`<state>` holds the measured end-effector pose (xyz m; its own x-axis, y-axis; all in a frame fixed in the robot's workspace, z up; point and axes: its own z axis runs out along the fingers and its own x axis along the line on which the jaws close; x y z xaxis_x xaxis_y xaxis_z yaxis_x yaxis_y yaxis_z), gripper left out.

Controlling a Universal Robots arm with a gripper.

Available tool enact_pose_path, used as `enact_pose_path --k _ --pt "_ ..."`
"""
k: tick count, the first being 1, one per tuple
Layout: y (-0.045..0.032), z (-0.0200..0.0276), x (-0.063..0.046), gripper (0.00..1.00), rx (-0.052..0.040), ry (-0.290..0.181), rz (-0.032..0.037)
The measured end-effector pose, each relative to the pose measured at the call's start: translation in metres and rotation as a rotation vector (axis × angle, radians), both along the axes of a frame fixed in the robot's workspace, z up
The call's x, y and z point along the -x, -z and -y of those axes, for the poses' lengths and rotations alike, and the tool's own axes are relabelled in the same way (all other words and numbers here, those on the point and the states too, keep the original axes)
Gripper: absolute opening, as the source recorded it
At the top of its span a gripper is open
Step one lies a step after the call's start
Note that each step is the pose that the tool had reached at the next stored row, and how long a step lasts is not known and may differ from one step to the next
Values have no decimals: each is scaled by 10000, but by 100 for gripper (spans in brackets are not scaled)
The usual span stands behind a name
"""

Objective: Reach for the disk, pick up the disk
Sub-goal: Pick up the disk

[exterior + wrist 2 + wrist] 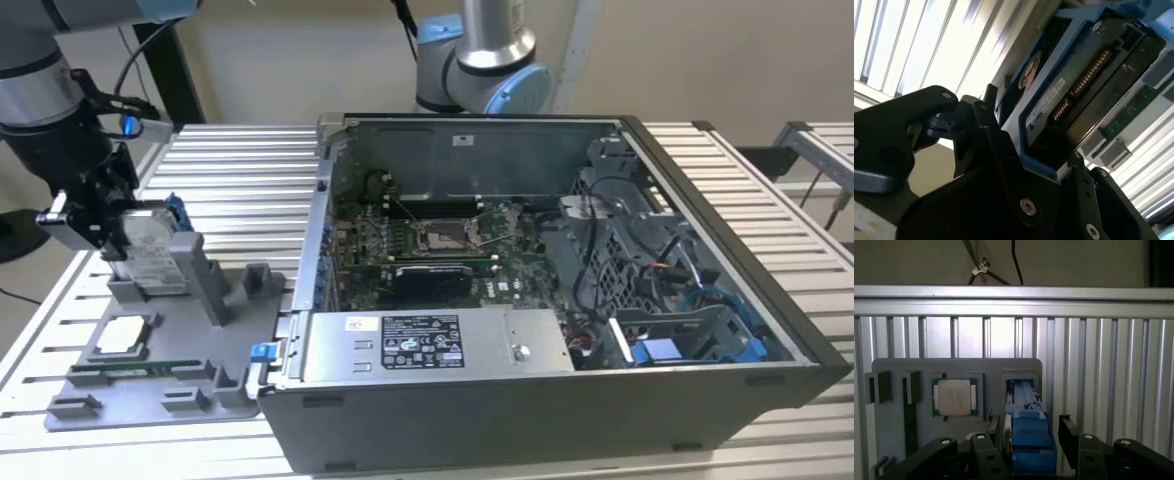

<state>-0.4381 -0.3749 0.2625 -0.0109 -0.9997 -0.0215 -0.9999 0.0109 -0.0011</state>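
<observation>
Exterior view: I find the disk (150,238) standing on edge in a slot of the grey holder tray (200,385), by the bench (240,160) edge on the exterior view's left. Upright, it offers both faces to a grasp. The gripper (96,222) hangs at it. The open computer case (534,400) stands just beside the tray, clear of the arm.

Second wrist view: the disk's blue frame lies between the jaws.

First wrist view: jaws open, straddling the disk, with a thin gap on one side. I judge it not yet clamped. The processor chip (954,396) lies flat in the neighbouring recess, no obstruction.
</observation>
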Motion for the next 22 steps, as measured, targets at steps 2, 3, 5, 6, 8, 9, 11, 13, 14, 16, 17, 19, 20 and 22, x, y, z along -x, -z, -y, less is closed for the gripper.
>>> enact_pose_path --k 2,3,5,6,8,9,11,13,14,16,17,19,20,22 --pt "-1 0 0 100 0 -3 0" --pt "-2 0 0 100 1 -4 -1" --pt "-4 0 0 100 3 -6 -4" --pt "-3 0 0 100 2 -7 -4" --pt "-4 0 0 0 2 -9 -4" --pt "-3 0 0 0 2 -10 -4" --pt "-4 1 0 0 5 -13 -5" --pt "-3 0 0 0 2 -15 -4" --pt "-4 0 0 0 3 -16 -4" --pt "-3 0 0 0 2 -19 -4" --pt "-4 0 0 0 3 -19 -4" --pt "-3 0 0 0 3 -28 -4" --pt "-3 0 0 0 3 -35 -4" --pt "-3 0 0 0 2 -37 -4"
